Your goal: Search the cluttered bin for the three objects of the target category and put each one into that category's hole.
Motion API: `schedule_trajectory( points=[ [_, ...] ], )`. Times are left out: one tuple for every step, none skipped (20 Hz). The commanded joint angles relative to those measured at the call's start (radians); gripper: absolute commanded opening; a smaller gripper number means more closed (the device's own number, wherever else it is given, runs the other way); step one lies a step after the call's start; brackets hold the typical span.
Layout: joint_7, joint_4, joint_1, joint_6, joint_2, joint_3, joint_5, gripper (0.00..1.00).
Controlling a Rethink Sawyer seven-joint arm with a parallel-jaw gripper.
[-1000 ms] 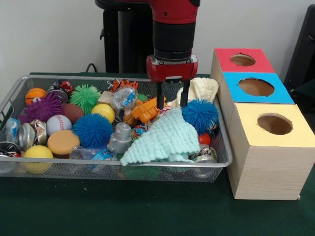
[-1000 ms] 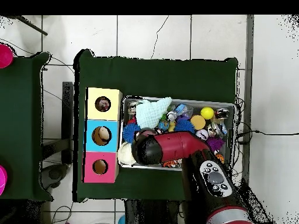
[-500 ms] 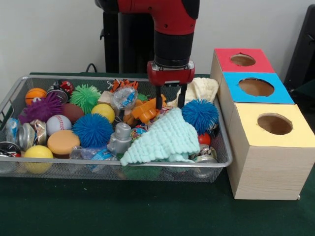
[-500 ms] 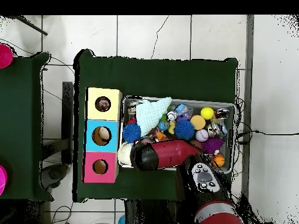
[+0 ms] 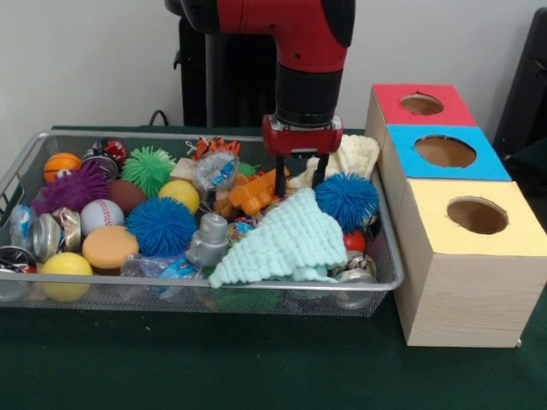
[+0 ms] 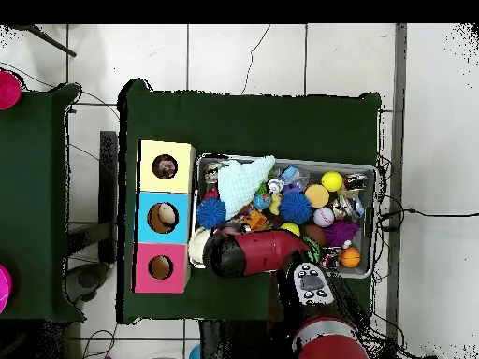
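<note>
A wire basket [image 5: 389,278] sits on the green bench [image 5: 256,367], packed with toys. At its left end in the front view lie a small basketball [image 5: 61,165], a purple spiky ball [image 5: 73,190], a baseball [image 5: 102,215], a yellow ball [image 5: 67,266] and an orange-topped disc [image 5: 109,248]. Further right come a green spiky ball [image 5: 148,167], a blue spiky ball [image 5: 161,226] and a second yellow ball [image 5: 179,195], then a grey metal piece [image 5: 208,243] near the front wall. Toward the middle an orange plastic toy [image 5: 253,193] lies just left of the gripper [image 5: 299,175], whose two dark fingers [image 5: 279,177] hang apart, empty, above the clutter near the basket's back wall. Below them a mint knitted cloth [image 5: 286,241] drapes over other items, with a cream knitted cloth [image 5: 349,155] behind and another blue spiky ball [image 5: 347,201] just right of the fingers. Beside the basket on the right stands a row of three wooden boxes with round holes: the red box [image 5: 419,104] at the back, the blue box [image 5: 444,152] in the middle, the yellow box [image 5: 474,216] nearest. In the overhead view the red arm [image 6: 257,252] covers the basket's edge nearest the robot.
</note>
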Motion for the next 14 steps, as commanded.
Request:
schedule_trajectory(
  points=[
    [0.253, -0.081, 0.04, -0.125, 0.16, -0.055, 0.08, 1.0],
    [0.246, -0.08, 0.045, -0.131, 0.162, -0.06, 0.091, 1.0],
    [0.242, -0.072, 0.039, -0.161, 0.163, -0.053, 0.094, 1.0],
    [0.226, -0.065, 0.034, -0.177, 0.163, -0.048, 0.104, 0.0],
    [0.215, -0.065, 0.025, -0.161, 0.151, -0.041, 0.102, 0.0],
    [0.203, -0.065, 0.016, -0.145, 0.139, -0.035, 0.1, 0.0],
    [0.192, -0.065, 0.008, -0.129, 0.127, -0.028, 0.099, 0.0],
    [0.178, -0.066, 0.0, -0.099, 0.103, -0.024, 0.105, 0.0],
    [0.149, -0.074, -0.029, -0.061, 0.058, -0.002, 0.11, 0.0],
    [0.127, -0.081, -0.049, -0.03, 0.033, 0.015, 0.115, 0.0],
    [0.093, -0.098, -0.079, 0.027, -0.008, 0.035, 0.123, 0.0],
    [0.076, -0.112, -0.09, 0.058, -0.025, 0.041, 0.128, 0.0],
    [0.05, -0.141, -0.103, 0.103, -0.051, 0.045, 0.134, 0.0],
    [0.038, -0.156, -0.112, 0.128, -0.061, 0.051, 0.138, 0.0]
  ],
)
